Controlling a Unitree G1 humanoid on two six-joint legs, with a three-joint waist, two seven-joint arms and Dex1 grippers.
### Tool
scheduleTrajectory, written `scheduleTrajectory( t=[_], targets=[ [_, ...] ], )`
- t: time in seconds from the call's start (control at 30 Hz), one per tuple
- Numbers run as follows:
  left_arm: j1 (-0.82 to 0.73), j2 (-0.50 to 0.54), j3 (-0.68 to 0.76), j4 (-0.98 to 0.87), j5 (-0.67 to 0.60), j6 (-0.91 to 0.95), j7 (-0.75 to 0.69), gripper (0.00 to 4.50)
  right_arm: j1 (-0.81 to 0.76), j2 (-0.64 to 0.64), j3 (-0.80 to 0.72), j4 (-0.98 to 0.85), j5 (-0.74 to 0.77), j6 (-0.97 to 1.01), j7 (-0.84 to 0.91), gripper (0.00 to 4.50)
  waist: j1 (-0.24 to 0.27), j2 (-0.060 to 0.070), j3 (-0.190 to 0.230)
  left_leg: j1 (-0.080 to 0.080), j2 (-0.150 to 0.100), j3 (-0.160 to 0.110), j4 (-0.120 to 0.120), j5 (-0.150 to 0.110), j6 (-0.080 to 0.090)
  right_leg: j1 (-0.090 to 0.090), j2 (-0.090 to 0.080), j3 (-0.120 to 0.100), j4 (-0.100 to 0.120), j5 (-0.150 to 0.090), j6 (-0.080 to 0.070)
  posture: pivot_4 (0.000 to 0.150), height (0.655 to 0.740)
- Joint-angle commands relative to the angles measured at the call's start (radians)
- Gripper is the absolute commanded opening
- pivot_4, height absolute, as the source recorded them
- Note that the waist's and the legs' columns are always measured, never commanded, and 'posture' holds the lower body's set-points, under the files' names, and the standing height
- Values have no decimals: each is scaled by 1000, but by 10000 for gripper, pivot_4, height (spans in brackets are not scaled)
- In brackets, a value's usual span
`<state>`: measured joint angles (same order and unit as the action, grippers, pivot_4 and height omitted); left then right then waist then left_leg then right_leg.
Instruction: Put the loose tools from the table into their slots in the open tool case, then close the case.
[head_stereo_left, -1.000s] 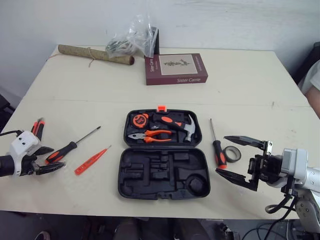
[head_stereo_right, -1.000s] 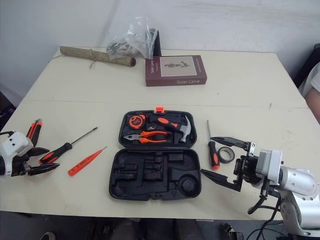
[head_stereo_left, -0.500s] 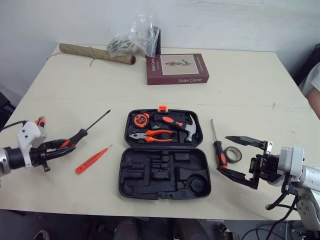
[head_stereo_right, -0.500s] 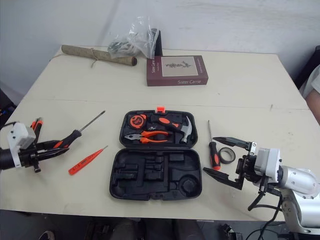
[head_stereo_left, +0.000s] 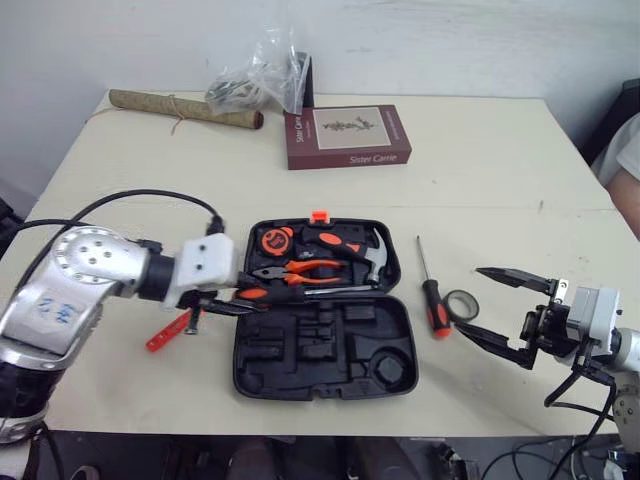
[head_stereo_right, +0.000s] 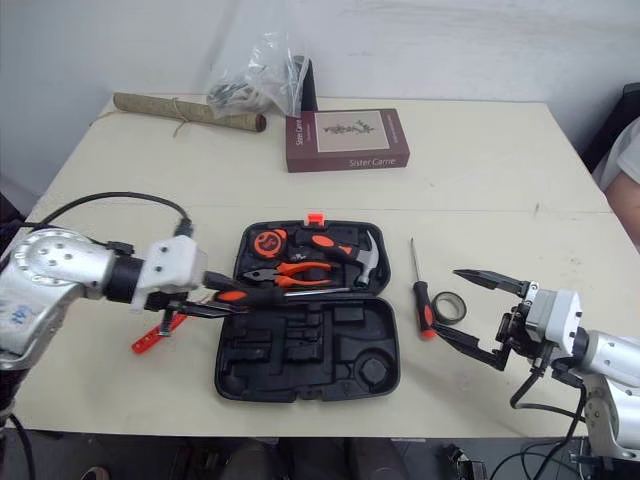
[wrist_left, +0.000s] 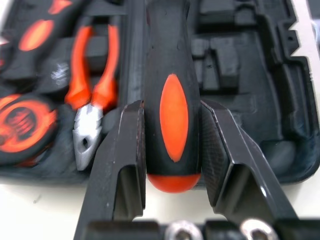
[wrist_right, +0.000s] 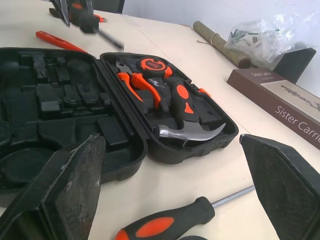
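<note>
The open black tool case (head_stereo_left: 320, 350) lies at the table's middle. Its far half holds a tape measure (head_stereo_left: 272, 240), pliers (head_stereo_left: 300, 270) and a hammer (head_stereo_left: 352, 246); the near half's slots are bare. My left gripper (head_stereo_left: 236, 297) is shut on a black-and-orange screwdriver (wrist_left: 172, 100), held level over the seam between the halves, shaft pointing right. A second screwdriver (head_stereo_left: 437, 305) and a tape roll (head_stereo_left: 462, 305) lie right of the case. Just right of them my right gripper (head_stereo_left: 470, 300) stands open and holds nothing. A red tester screwdriver (head_stereo_left: 162, 336) lies left of the case, partly hidden by my left gripper.
A maroon book (head_stereo_left: 347, 137), a rolled mat (head_stereo_left: 185, 108) and a plastic bag (head_stereo_left: 260, 75) sit along the table's far side. A person's sleeve (head_stereo_left: 630, 150) shows at the right edge.
My left gripper closed on the black-and-orange screwdriver, lifted it off the table's left side and carried it right over the case. The right gripper stayed open in about the same place.
</note>
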<state>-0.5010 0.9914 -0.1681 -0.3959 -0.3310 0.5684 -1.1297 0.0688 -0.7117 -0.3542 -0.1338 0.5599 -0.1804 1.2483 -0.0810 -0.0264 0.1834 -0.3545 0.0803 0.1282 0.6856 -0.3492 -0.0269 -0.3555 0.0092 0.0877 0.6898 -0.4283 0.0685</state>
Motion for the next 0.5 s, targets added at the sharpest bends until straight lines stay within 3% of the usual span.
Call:
scheduleTrajectory(
  t=[0.03, 0.5],
  targets=[
    [-49, -11, -85, -27, 84, 52, 30, 7934, 0, -1, -4, -37, 2, -6, -21, 45000, 1, 0, 0, 0, 0, 0, 0, 0, 0, 0, 0, 0, 0, 0, 0, 1500, 7400],
    [-59, -55, -191, 64, 233, 6, 20, 7934, 9, -6, 13, -144, -2, 63, -118, 45000, 7, 0, 0, 0, 0, 0, 1, 0, 0, 0, -1, 0, 1, 0, 0, 1500, 7400]
  ],
)
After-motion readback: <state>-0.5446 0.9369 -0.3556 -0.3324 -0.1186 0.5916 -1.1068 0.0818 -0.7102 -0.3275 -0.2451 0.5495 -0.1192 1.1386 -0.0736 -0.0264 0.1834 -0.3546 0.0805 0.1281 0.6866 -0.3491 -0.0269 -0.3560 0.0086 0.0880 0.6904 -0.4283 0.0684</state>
